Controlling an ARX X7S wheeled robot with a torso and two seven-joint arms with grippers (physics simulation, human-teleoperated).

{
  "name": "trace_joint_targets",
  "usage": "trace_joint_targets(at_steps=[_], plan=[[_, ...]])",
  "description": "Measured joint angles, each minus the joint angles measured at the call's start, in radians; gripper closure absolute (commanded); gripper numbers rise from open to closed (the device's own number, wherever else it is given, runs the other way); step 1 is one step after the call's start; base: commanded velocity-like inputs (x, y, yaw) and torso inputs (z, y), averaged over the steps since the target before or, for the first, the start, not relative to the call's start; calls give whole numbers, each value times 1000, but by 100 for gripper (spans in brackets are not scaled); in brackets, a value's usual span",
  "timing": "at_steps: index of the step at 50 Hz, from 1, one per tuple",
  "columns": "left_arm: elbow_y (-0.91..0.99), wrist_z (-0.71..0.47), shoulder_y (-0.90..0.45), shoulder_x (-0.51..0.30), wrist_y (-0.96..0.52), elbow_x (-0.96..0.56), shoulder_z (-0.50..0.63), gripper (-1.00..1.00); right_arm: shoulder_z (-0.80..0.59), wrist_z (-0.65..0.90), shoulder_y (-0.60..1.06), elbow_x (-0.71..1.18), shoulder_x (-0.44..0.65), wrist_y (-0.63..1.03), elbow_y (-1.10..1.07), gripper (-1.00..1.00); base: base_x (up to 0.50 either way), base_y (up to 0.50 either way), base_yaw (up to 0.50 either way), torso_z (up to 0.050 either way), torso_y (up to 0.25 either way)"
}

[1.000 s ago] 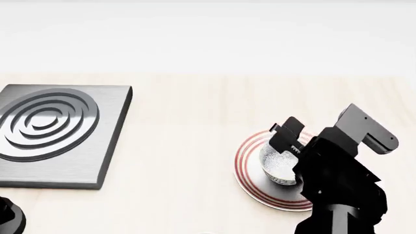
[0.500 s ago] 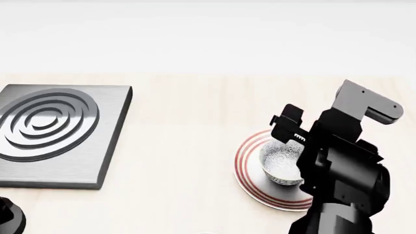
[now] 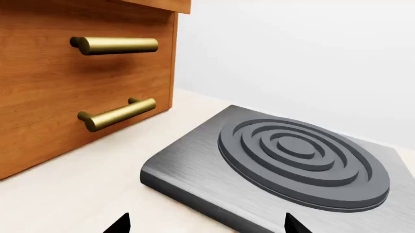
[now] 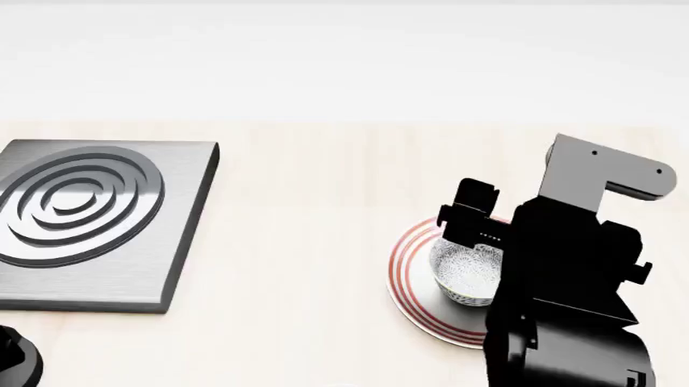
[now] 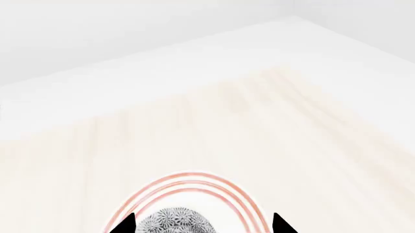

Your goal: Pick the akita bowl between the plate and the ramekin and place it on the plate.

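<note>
the akita bowl (image 4: 465,274) sits on the plate (image 4: 407,274) directly below the right gripper (image 4: 473,216), whose jaws are spread and clear of its rim, so the way out is straight up

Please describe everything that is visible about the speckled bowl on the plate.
The akita bowl is small, round and deep, with a dense grey-and-white speckled outside and a pale inside. It stands upright on the plate, a flat white plate with thin red rings, on the pale wooden counter. The right gripper is above its far rim with its fingertips apart; the arm hides the bowl's right side. Whether they touch cannot be told.
</note>
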Motion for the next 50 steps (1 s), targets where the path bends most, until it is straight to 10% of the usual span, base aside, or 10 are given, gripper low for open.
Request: trace_joint_targets(at_steps=[50], plan=[[-9,-6,0,-1,13,3,10,-100,-151,103,-547,125,55,-107,-664,-100,0,0,0,0,0]])
